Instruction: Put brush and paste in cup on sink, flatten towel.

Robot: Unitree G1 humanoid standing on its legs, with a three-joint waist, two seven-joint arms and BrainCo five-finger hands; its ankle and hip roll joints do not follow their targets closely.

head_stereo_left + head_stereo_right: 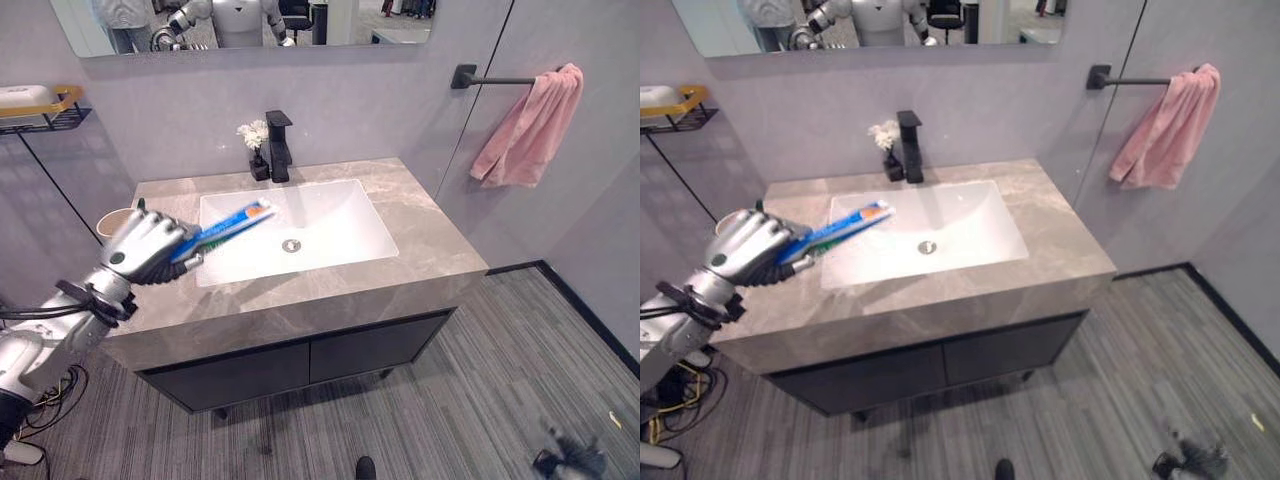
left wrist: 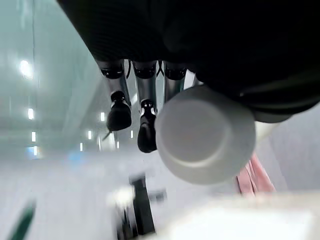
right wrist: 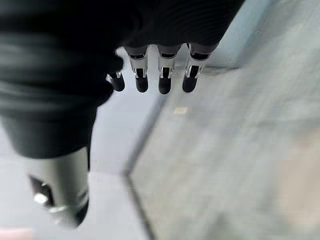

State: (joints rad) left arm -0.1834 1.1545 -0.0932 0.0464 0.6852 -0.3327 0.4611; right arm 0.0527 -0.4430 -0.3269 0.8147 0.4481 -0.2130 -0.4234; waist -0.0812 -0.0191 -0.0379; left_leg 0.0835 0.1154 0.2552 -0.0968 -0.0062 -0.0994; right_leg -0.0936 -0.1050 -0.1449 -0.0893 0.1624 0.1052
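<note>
left hand (image 1: 150, 250) clenched round paste (image 1: 232, 225) | cup (image 1: 112, 222) half-hidden behind | right hand (image 3: 150, 75) empty, fingers relaxed

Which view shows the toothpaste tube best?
Left eye view: the toothpaste tube shows nearly whole, held in the left hand and sticking out over the sink. The right eye view shows the same. The left wrist view shows its white cap end-on, blurred.

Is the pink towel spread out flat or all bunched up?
Bunched up. The towel hangs from the end of the wall bar in a crumpled clump, not spread along it.
</note>
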